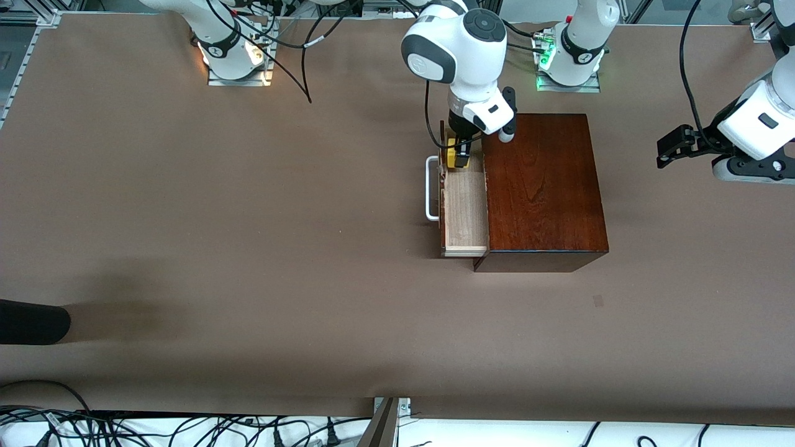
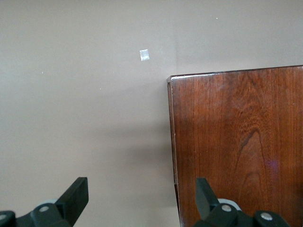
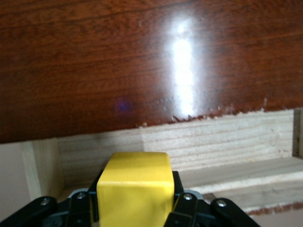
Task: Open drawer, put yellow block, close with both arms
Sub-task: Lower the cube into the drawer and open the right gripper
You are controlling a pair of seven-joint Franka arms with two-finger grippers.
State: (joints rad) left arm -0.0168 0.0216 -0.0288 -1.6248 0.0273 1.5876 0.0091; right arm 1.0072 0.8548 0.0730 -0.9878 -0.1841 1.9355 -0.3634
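The drawer [image 1: 464, 211] stands pulled out of the dark mahogany box [image 1: 543, 186], showing its pale-wood tray and white bar handle [image 1: 431, 189]. My right gripper [image 1: 458, 156] is shut on the yellow block [image 1: 458, 154] and holds it in the end of the tray that lies farther from the front camera. In the right wrist view the yellow block [image 3: 135, 189] fills the right gripper [image 3: 135, 205], with the drawer's pale inner wall [image 3: 213, 142] and the glossy box [image 3: 142, 61] past it. My left gripper [image 1: 667, 149] waits open in the air beside the box, toward the left arm's end of the table. The left gripper [image 2: 140, 194] holds nothing, and the box top [image 2: 236, 142] shows under one finger.
A small grey tape mark [image 1: 597, 301] lies on the brown table nearer to the front camera than the box. A black object [image 1: 31, 321] juts in at the table's edge at the right arm's end. Cables [image 1: 186, 428] run along the near edge.
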